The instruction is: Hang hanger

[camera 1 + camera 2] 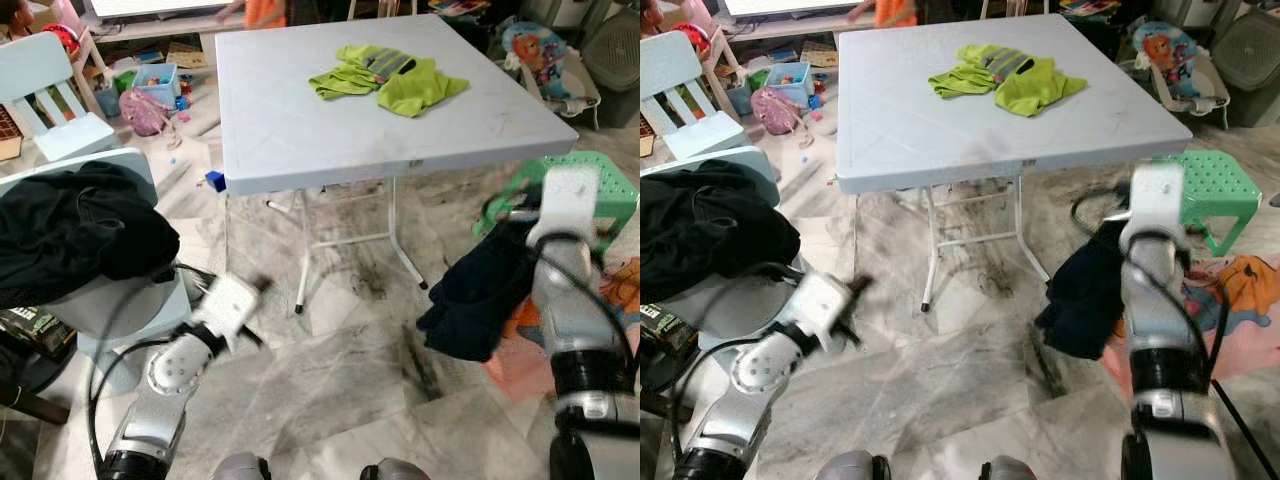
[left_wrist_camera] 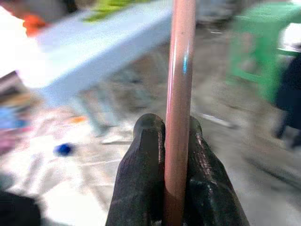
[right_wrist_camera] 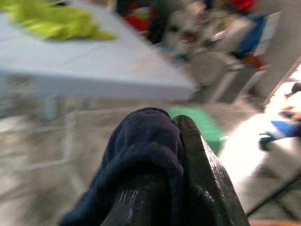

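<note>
A pinkish hanger rod [image 2: 180,61] stands upright between the two black fingers of my left gripper [image 2: 171,129], which is shut on it. In the eye views that arm is low on the left, blurred, its wrist [image 1: 228,306] beside the pale blue chair. My right gripper [image 3: 164,123] is shut on a dark navy garment [image 3: 143,155] that covers one finger; the other finger [image 3: 200,155] shows beside it. In the eye views the garment [image 1: 478,295] hangs from the raised right arm [image 1: 565,215], just right of the table leg.
A pale grey folding table [image 1: 300,120] stands ahead with lime green clothes [image 1: 392,78] on it. Black clothes [image 1: 70,228] lie heaped on the chair at left. A green stool [image 1: 600,175] and a pink mat are at right. Toys litter the far left floor.
</note>
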Tool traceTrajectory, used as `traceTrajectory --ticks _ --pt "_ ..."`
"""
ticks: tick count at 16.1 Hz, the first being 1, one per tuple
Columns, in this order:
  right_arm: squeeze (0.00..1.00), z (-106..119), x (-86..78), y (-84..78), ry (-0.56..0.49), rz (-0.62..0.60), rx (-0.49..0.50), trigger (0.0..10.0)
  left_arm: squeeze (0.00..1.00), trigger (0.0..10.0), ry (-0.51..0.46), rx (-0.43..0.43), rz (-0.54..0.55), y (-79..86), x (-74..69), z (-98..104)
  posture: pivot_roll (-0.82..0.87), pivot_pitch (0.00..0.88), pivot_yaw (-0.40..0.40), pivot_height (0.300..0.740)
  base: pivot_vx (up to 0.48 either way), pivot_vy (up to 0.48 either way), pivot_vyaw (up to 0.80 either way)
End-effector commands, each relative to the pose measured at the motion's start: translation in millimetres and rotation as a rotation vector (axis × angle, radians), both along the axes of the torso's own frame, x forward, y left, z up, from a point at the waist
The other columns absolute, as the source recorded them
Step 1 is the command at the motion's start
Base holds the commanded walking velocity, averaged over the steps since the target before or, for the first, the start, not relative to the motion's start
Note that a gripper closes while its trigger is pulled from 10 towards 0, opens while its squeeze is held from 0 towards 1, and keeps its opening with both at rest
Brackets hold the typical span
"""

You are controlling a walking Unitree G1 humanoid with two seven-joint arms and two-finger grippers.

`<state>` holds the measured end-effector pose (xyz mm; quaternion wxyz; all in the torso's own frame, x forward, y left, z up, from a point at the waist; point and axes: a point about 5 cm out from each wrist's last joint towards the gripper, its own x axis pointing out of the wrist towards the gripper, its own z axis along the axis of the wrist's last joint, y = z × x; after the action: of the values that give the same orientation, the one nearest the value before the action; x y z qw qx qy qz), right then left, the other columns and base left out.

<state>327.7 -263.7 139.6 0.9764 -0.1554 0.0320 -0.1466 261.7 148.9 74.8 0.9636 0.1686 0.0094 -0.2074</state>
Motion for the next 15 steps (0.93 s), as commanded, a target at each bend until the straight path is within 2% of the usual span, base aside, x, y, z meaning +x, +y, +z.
traceTrajectory --ticks 1,3,4,5,6,7,9,12,15 --pt "0.00 7 -2.5 14.2 -0.048 0.132 0.019 0.0 0.00 10.0 -0.043 0.006 0.121 9.2 5.2 9 -0.01 0.000 0.007 0.740 0.000 0.000 0.00" --pt "0.00 2 -14.0 18.4 -0.041 0.225 0.009 0.0 0.00 10.0 -0.062 -0.041 0.236 16.8 9.1 16 -0.01 0.000 0.017 0.740 0.000 0.000 0.00" --pt "0.00 -5 -21.2 21.1 -0.016 0.281 0.103 5.9 0.00 10.0 -0.059 -0.084 0.303 23.7 7.0 17 -0.02 0.000 0.035 0.740 0.000 0.000 0.00" --pt "0.00 -4 -24.8 26.5 -0.021 0.334 0.142 10.0 0.00 10.0 -0.048 -0.136 0.343 26.9 2.9 18 -0.02 0.000 0.043 0.740 0.000 0.000 0.00" --pt "0.00 -3 -26.9 30.0 -0.031 0.361 0.122 10.0 0.00 10.0 -0.052 -0.152 0.353 27.2 0.1 19 -0.02 0.000 0.047 0.740 0.000 0.000 0.00" --pt "0.00 -5 -29.2 36.8 -0.026 0.396 0.125 10.0 0.00 10.0 -0.054 -0.157 0.315 21.6 -2.2 20 -0.02 0.000 0.046 0.740 0.240 0.000 0.00" --pt "0.00 -4 -29.9 50.4 -0.046 0.443 0.177 10.0 0.00 10.0 -0.054 -0.165 0.315 18.3 0.9 23 -0.01 0.000 0.040 0.740 0.283 0.000 0.00" --pt "0.00 5 -30.2 64.2 -0.085 0.469 0.218 10.0 0.00 10.0 -0.058 -0.179 0.339 19.9 2.1 29 0.00 0.001 0.036 0.740 0.341 0.000 0.00" --pt "0.00 6 -33.2 69.6 -0.114 0.449 0.230 10.0 0.00 10.0 -0.057 -0.213 0.340 15.9 3.9 35 -0.01 0.001 0.024 0.740 0.407 0.000 0.00"
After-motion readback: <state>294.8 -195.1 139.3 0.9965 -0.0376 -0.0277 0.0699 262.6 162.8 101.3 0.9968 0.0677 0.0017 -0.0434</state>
